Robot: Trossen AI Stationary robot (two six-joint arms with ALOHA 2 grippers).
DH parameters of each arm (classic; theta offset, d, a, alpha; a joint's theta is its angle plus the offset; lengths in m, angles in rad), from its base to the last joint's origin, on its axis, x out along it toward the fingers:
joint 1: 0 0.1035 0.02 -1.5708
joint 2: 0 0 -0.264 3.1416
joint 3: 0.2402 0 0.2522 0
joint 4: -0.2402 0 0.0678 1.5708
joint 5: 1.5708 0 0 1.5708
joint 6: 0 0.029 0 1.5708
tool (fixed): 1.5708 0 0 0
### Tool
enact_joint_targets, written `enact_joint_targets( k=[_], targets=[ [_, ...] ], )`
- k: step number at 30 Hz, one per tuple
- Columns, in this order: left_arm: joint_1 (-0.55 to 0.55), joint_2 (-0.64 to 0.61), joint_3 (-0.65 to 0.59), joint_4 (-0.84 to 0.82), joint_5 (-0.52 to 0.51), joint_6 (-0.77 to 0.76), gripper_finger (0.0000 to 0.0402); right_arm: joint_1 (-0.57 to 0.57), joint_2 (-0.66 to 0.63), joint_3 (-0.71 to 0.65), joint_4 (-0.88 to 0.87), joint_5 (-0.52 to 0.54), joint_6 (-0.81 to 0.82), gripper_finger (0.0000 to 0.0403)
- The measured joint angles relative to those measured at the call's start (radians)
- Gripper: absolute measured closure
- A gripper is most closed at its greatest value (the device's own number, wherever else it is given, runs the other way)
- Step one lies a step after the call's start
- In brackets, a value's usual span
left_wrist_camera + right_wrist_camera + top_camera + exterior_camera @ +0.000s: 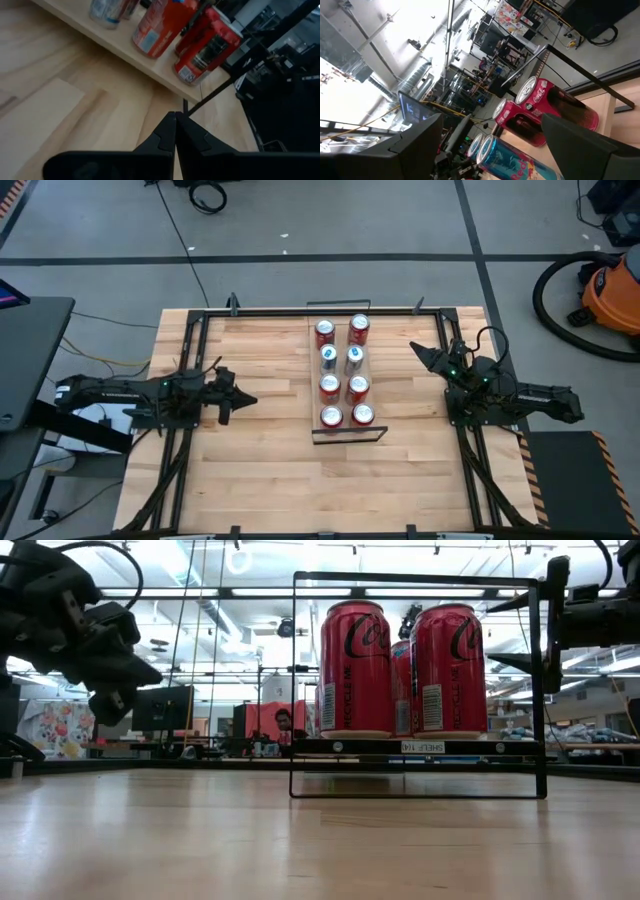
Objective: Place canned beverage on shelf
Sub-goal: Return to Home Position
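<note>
The shelf point(420, 746), a narrow light-wood board with black wire rails at its short ends, stands in the middle of the table. Several cans stand upright on it in two rows, mostly red point(331, 417) point(352, 668), with two blue-and-white ones point(328, 357) farther back. My left gripper point(245, 400) point(176, 120) is shut and empty, hovering left of the shelf's near end and pointing at it. My right gripper point(420, 352) point(492, 120) is open and empty, right of the shelf's far half, raised above the table. No can is away from the shelf.
A black metal frame point(190, 360) runs along the table's left, right and far edges. Bare wooden tabletop point(330, 490) lies near the front edge and on both sides of the shelf. An orange vacuum point(610, 290) and cables lie on the floor beyond.
</note>
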Motion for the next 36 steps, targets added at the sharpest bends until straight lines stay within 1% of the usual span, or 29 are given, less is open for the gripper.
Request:
enact_joint_targets(
  k=[5,11,16,21,25,29,33,36],
  targets=[
    [0.009,-0.066,0.0,0.012,-0.019,0.05,0.039,0.0,0.0,0.0,0.0,0.0,0.0,0.0055],
    [0.048,-0.136,0.0,0.007,-0.02,0.05,0.039,0.0,0.0,0.0,0.0,0.0,0.0,0.0055],
    [0.079,-0.162,0.0,0.007,-0.02,0.049,0.039,0.0,0.0,0.0,0.0,0.0,0.0,0.0055],
    [0.096,-0.163,0.0,0.008,-0.02,0.05,0.039,0.0,0.0,0.0,-0.001,0.0,-0.01,0.0055],
    [0.095,-0.163,0.0,0.007,-0.02,0.05,0.039,0.0,0.0,0.0,-0.05,-0.007,-0.237,0.0055],
    [0.095,-0.162,0.0,0.007,-0.02,0.05,0.039,0.001,0.0,0.0,-0.109,-0.026,-0.4,0.0055],
    [0.095,-0.162,0.0,0.007,-0.02,0.05,0.039,0.001,0.01,0.0,-0.135,-0.027,-0.512,0.0055],
    [0.095,-0.162,0.0,0.007,-0.02,0.05,0.039,0.001,0.033,0.0,-0.135,-0.023,-0.548,0.0055]
  ],
)
